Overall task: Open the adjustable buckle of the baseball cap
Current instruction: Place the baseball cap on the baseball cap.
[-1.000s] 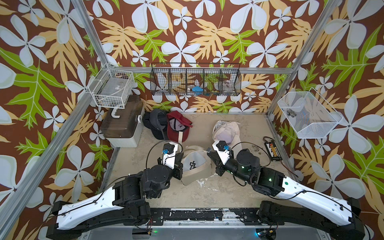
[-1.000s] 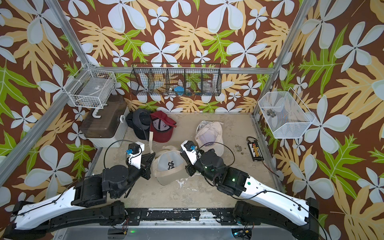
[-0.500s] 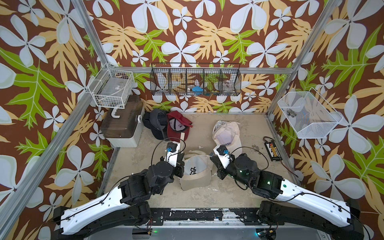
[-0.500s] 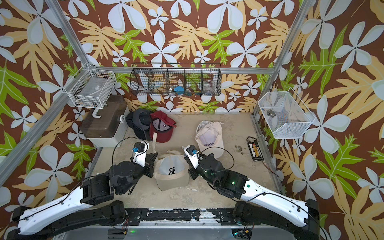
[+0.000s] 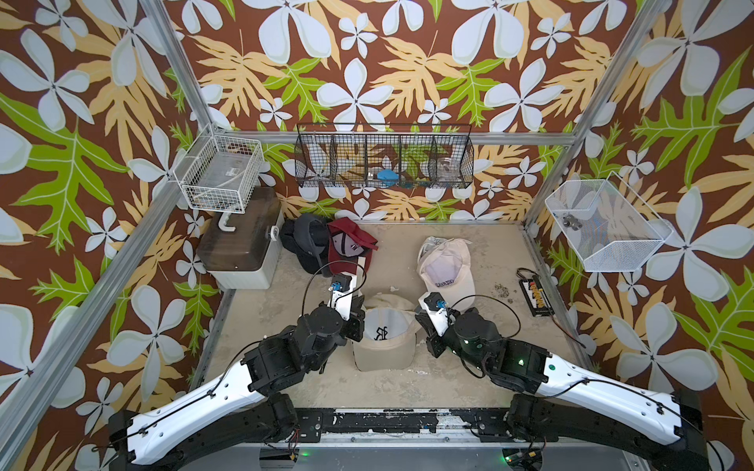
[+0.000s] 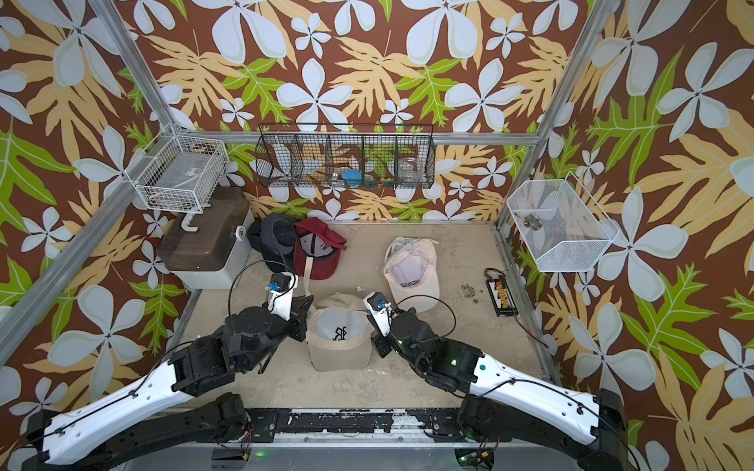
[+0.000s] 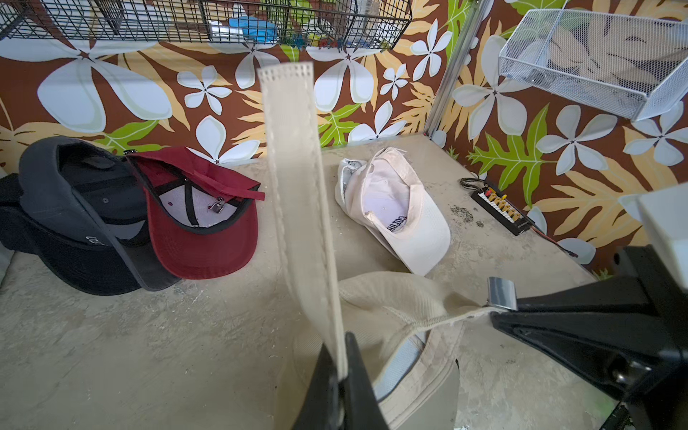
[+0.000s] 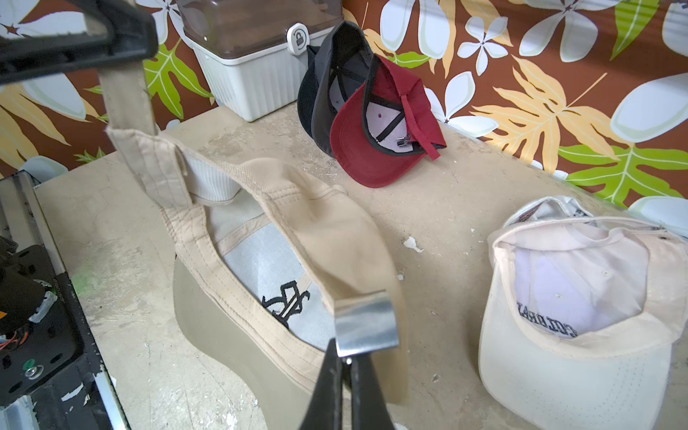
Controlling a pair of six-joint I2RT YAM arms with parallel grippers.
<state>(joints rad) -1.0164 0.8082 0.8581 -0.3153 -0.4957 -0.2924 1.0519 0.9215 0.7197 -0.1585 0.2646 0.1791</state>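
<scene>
Left wrist view: left tool (image 7: 340, 374) pinches strap (image 7: 298, 193), end toward back wall (image 7: 111, 93); right tool (image 8: 344, 363) clamps buckle (image 8: 366, 324).

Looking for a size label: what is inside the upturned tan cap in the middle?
Inside the tan cap, grey lining shows, with the black back of an embroidered logo. No label is visible, but the cap's folded crown fabric covers part of the interior.

The tan baseball cap (image 5: 383, 346) hangs upside down toward 6 o'clock above the table (image 5: 469, 367), with its brim pointing to 6 o'clock and a black logo showing on the pale lining. Its long strap (image 7: 298, 204) stands upright at the cap's 10 o'clock, clear of the silver buckle (image 8: 366, 324). The buckle sits raised at 2 o'clock.
</scene>
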